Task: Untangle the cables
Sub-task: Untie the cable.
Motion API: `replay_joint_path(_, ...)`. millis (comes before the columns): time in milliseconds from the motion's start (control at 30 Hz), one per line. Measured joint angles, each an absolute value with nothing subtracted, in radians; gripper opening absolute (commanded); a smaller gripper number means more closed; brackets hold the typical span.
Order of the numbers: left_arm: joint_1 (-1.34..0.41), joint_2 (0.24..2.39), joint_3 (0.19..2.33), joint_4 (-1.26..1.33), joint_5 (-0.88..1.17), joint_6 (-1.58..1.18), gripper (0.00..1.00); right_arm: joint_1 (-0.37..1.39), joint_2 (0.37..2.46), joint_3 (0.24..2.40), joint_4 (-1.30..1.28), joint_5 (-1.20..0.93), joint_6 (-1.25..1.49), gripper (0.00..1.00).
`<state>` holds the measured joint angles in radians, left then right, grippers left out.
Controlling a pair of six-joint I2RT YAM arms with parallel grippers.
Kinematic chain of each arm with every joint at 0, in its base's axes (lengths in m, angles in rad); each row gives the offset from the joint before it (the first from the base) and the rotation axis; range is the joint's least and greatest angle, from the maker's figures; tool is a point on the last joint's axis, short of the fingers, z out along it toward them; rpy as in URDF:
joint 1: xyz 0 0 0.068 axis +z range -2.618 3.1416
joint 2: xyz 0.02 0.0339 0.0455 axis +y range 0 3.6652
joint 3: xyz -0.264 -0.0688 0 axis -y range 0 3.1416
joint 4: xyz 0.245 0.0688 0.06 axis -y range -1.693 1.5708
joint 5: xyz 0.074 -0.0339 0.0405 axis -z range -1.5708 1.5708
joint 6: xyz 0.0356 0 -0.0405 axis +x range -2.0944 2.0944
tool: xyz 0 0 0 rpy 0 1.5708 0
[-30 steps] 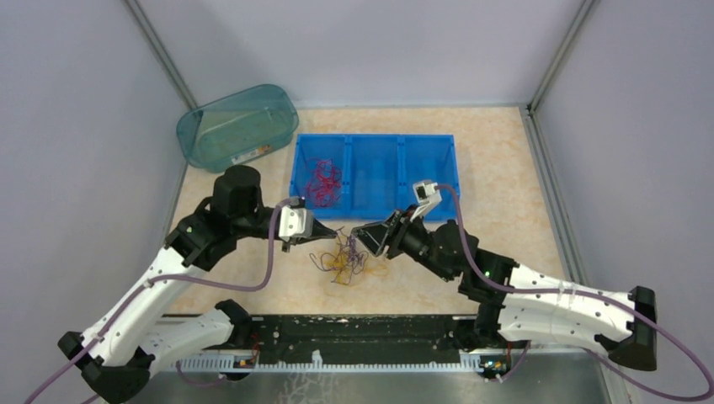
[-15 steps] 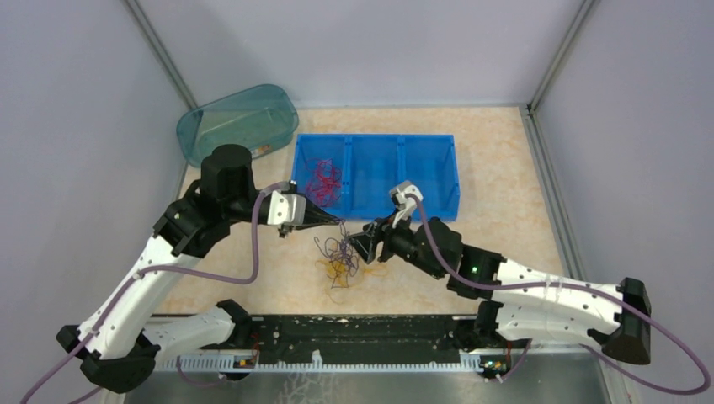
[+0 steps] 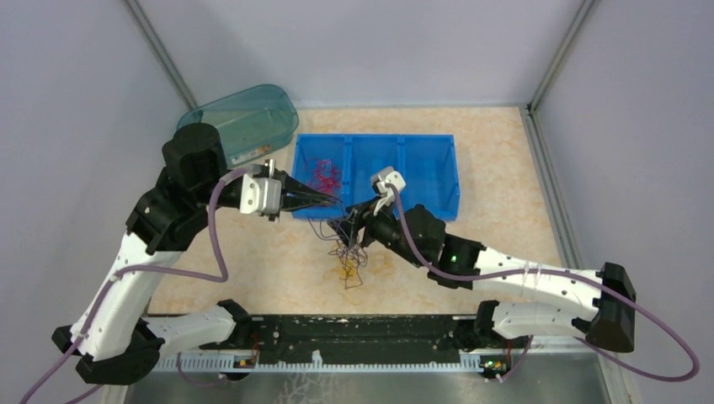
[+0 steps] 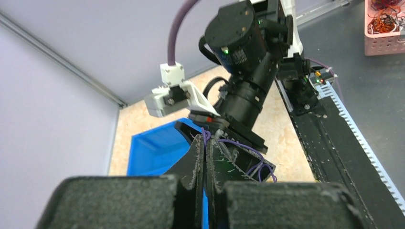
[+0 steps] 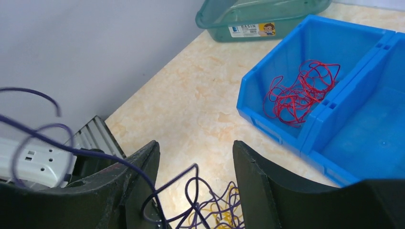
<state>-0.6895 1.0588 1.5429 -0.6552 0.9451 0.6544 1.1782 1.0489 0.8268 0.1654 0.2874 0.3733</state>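
Marbled beige worktop [image 3: 505, 168], grey walls [image 3: 379, 42], blue bin [image 3: 429, 168] far centre. Left tool [image 4: 206, 143] clamps purple cables [image 3: 345, 248]; right tool [image 5: 196, 152] gapes apart.

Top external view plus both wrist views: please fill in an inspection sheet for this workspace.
Surface: beige marbled table.
Job's things: purple-and-yellow tangle on the table, strands rising to both tools; red cables in the left compartment of the blue bin.
Clutter: teal basin at the far left.
Grippers: left tool shut on a purple strand; right tool open, strands draped across it.
Cables: mauve arm cables in loose loops.
Surroundings: grey walls; pink basket outside.
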Motion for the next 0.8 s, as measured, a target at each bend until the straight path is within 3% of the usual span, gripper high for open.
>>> replay_joint_path(233,-0.69,1.059,1.613,-0.562,0.938,0.614,0.01,1.178,1.056,0.799,0.234,0.295,0.377,0.58)
replay_joint_path(800,-0.69,1.061,1.723,-0.244,0.847,0.501,0.0,1.178,0.938,0.457,0.338,0.371,0.519,0.57)
